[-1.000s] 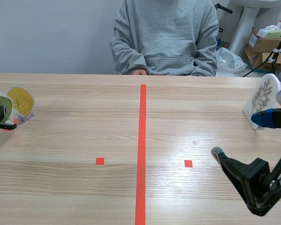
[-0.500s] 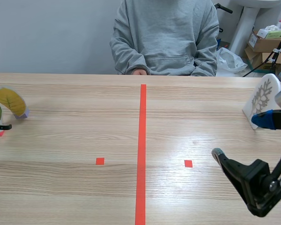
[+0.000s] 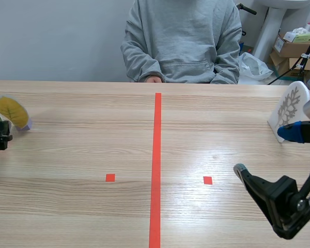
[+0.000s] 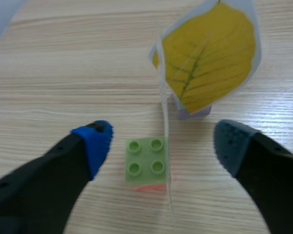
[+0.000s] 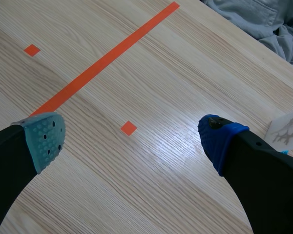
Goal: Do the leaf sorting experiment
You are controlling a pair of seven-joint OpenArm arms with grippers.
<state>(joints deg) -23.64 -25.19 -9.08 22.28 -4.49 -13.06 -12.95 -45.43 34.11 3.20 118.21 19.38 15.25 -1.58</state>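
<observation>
The left gripper [image 4: 163,141] hangs wide open and holds nothing. Its two fingers straddle the green brick [image 4: 146,160], one pad on each side, neither touching it. A thin card [image 4: 164,122] rises from that brick and is seen edge-on, so its face cannot be read; it is probably a leaf card like its neighbour. Just beyond the green brick stands the yellow leaf card [image 4: 210,53] on a lilac brick [image 4: 193,113], near enough to be brushed.

The card looks light and floppy, likely to bend or pull loose if pinched. The green brick is hard, smooth plastic, and its flat side walls, low down, are the sound place to close on. With the tall card above it, the piece should tip easily.

The table [image 3: 93,150] ends not far from the green brick on its outer side, so room is tight there. Toward the middle, bare wood offers free travel. The right gripper [image 5: 132,136], spread wide and empty, hovers well apart from the green brick, as does the white card [image 3: 289,108].
</observation>
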